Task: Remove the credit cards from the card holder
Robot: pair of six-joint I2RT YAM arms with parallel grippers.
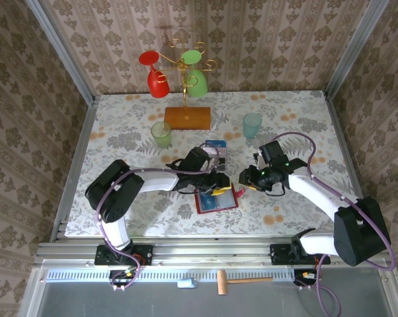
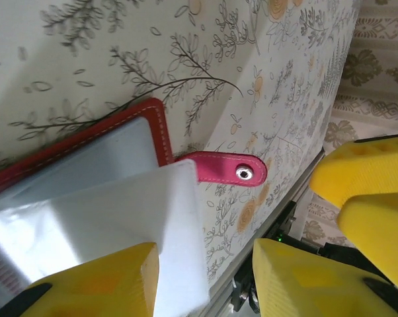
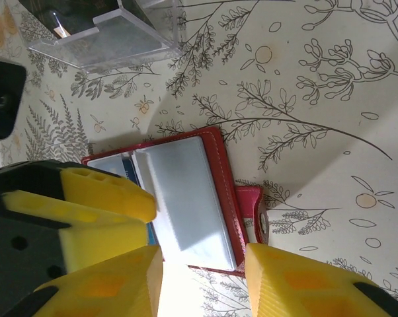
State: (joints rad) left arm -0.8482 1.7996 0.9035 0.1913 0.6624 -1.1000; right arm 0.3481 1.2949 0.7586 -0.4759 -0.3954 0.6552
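Note:
The red card holder (image 1: 217, 200) lies open on the flowered tablecloth, its greyish sleeves (image 3: 182, 198) facing up and its red snap tab (image 2: 231, 169) sticking out to one side. A blue edge of one of the credit cards (image 3: 128, 170) peeks from a pocket. My left gripper (image 2: 202, 277) hovers over the holder's edge, open; a loose grey sleeve (image 2: 176, 224) rests against its left finger (image 2: 100, 284), unpinched. My right gripper (image 3: 202, 281) is open just above the holder's tab side. Only my left gripper is over the holder.
A clear plastic box (image 3: 106, 36) with a blue-and-white card (image 1: 216, 144) in it stands just behind the holder. Farther back are a green cup, a pale blue cup and a wooden stand (image 1: 187, 117) hung with red and green glasses. The table's near edge (image 2: 278, 211) is close.

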